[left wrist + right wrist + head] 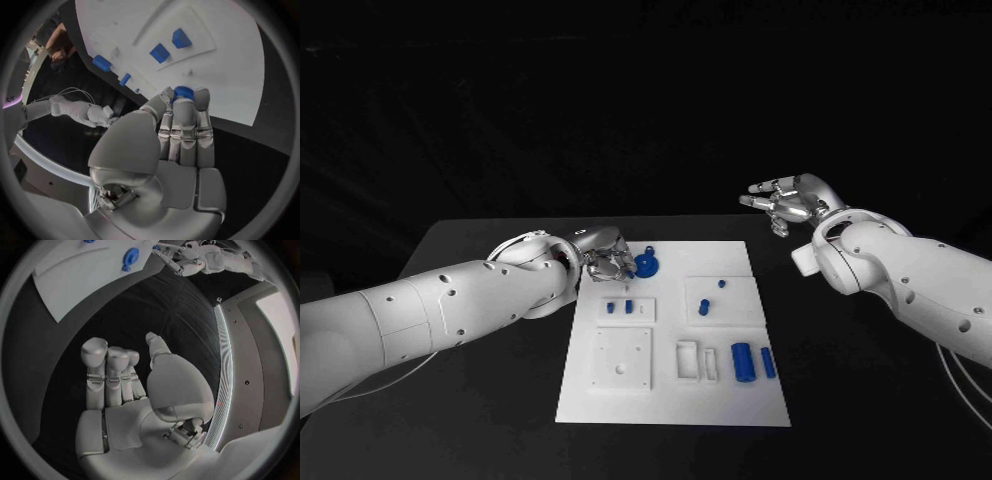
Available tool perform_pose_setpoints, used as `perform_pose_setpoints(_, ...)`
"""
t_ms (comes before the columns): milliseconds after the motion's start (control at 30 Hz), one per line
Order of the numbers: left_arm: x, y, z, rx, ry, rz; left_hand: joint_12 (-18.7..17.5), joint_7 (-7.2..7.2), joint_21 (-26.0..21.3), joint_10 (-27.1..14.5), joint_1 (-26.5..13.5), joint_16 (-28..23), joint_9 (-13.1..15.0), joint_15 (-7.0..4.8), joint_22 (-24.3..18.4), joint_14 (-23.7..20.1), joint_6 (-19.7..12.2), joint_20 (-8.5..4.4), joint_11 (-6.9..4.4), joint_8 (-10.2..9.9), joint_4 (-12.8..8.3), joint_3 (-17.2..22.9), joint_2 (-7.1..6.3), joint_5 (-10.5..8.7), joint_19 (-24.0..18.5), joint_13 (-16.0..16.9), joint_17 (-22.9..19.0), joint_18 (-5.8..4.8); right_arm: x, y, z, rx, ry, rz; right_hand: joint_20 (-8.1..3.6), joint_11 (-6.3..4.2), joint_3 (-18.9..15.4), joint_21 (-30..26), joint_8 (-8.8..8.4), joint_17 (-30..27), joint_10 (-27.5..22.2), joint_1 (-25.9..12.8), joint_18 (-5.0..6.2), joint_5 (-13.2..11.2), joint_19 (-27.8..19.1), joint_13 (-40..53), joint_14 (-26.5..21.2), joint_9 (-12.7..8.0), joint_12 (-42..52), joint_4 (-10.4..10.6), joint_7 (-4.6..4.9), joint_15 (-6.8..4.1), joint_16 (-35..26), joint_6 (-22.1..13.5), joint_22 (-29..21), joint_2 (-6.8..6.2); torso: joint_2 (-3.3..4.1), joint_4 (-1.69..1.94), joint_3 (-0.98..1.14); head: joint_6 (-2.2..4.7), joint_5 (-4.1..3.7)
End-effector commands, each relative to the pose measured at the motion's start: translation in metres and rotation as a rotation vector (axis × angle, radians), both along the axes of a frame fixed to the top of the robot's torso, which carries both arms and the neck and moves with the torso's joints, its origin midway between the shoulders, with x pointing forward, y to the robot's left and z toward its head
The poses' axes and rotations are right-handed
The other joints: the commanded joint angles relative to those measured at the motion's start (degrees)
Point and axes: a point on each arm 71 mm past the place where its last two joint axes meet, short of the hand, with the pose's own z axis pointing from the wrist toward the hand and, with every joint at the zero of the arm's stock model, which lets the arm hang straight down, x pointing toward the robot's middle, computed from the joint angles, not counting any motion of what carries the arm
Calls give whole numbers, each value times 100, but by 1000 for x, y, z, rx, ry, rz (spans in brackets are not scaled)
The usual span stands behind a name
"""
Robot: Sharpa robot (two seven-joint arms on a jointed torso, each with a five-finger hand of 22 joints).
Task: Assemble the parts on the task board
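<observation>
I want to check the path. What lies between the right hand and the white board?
In the head view, only bare black table separates the right hand from the white board.

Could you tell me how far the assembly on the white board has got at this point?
Little looks finished: two blue cylinders lie loose on the white task board. In hand: the left hand touches a round blue part at the board's far corner. The right hand hovers off the board, holding nothing.

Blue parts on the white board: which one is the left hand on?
The round blue part at the board's far edge, at the left hand's fingertips. The other blue parts lie untouched nearer the robot.
</observation>
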Motion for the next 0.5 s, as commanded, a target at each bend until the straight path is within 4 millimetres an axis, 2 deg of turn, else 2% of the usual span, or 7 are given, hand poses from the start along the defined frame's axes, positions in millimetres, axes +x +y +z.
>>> perform_pose_setpoints(33, 0, 1, -3, 12, 29, -3, 37, 0, 23, -25, -14, -21, 4, -3, 114, -7, -18, 3, -23, -12, 2, -13, -3, -14, -62, 4, -9, 45, 0, 1, 0, 0, -2, 12, 6, -5, 26, -20, -14, -4, -18, -39, 110, 35, 307, 0, 11, 5, -11, -5, -2, 5, -16, 5, 100, 8, 8, -13, 2, -7, 12)
perform_pose_setpoints(500, 1, 7, -13, 41, 54, 15, 37, 5, 32, -45, -6, -26, 2, 0, 114, -12, -40, 8, -16, -13, 4, -16, 4, -4, -67, 4, -10, 52, -1, 0, 1, 0, -4, 11, 5, -5, 31, -18, -15, -7, -23, -41, 110, 43, 306, -5, 9, 4, -17, -15, -1, 5, -19, -2, 97, 17, 1, -16, 6, -51, 14)
